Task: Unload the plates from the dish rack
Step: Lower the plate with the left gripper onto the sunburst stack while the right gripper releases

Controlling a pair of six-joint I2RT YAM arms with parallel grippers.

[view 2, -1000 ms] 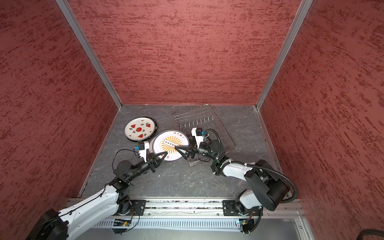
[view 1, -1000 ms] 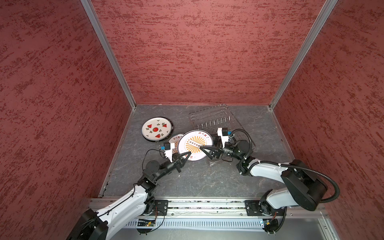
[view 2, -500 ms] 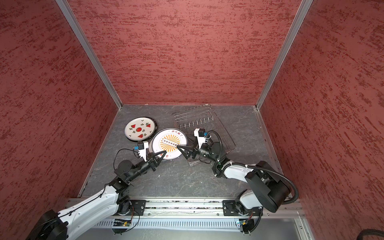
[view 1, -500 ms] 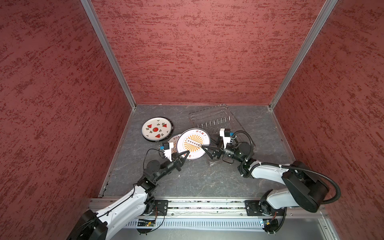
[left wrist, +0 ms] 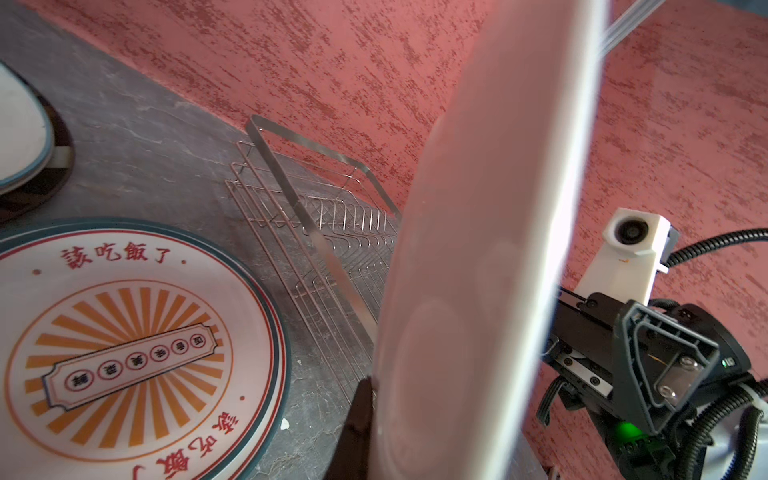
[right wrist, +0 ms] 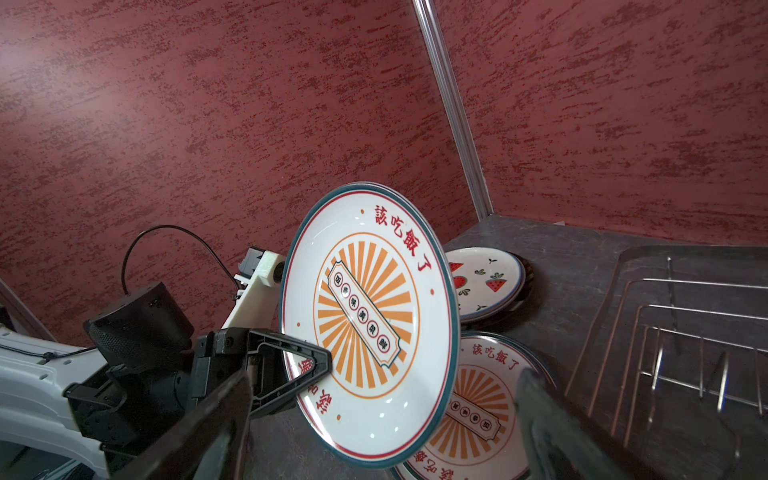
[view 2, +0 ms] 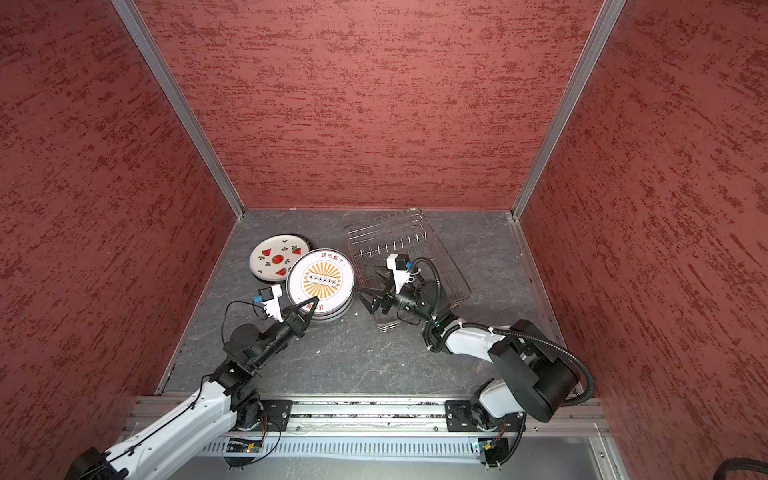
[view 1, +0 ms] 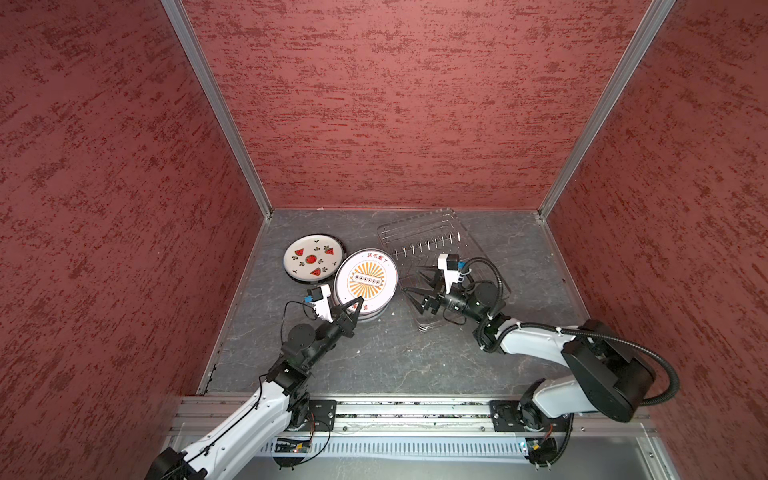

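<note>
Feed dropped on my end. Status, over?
Left gripper shut on sunburst plate, tilted above the stack. Right gripper open, empty, over dish rack. Rack shows no plates. Nothing in the way.

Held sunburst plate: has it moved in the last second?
Yes. In a top view the sunburst plate, in the left gripper, has shifted left, away from the dish rack toward the watermelon plate.
</note>
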